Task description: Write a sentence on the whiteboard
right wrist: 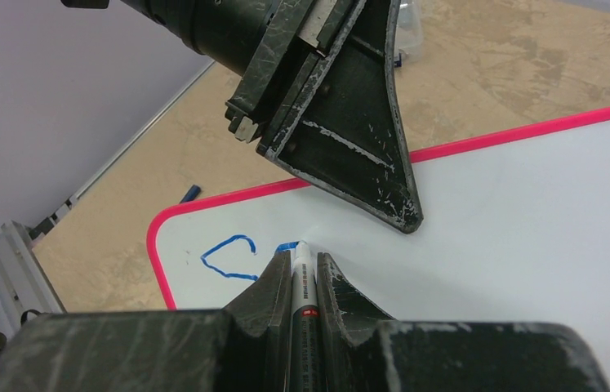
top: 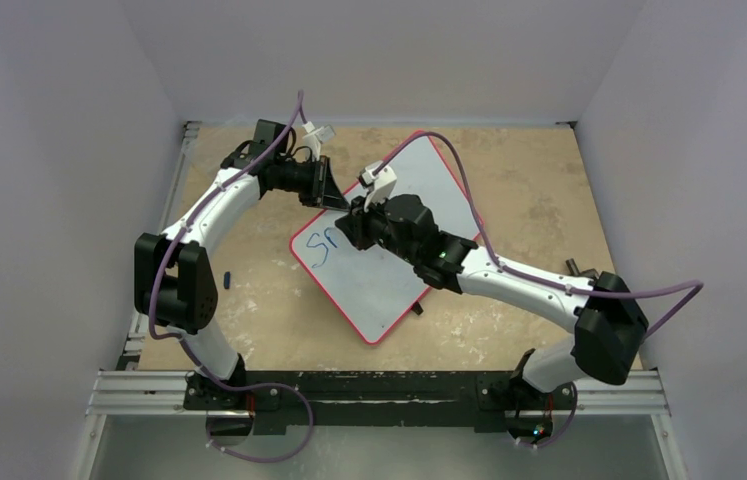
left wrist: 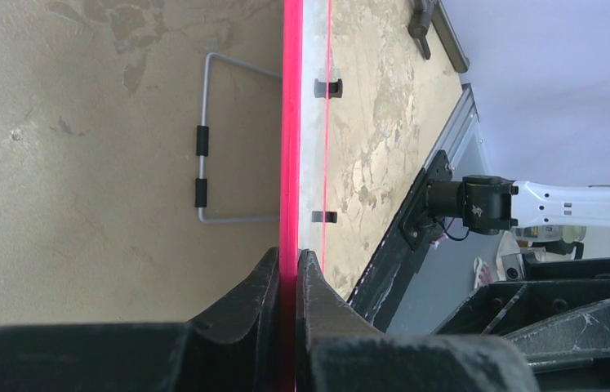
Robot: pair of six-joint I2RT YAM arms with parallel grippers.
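The whiteboard (top: 399,255) lies tilted on the table, white with a red rim. My left gripper (top: 334,193) is shut on its far left rim (left wrist: 291,163), seen edge-on between the jaws in the left wrist view. My right gripper (top: 354,225) is shut on a white marker (right wrist: 302,282), its tip touching the board (right wrist: 530,212). The sentence (top: 323,245) is only begun: a blue "S" and the start of a second stroke (right wrist: 232,257) near the board's left corner.
A small blue cap (top: 226,277) lies on the table left of the board. A wire stand with black grips (left wrist: 203,167) shows under the board. A clear plastic box (right wrist: 407,28) stands behind the left gripper. Grey walls close in on three sides.
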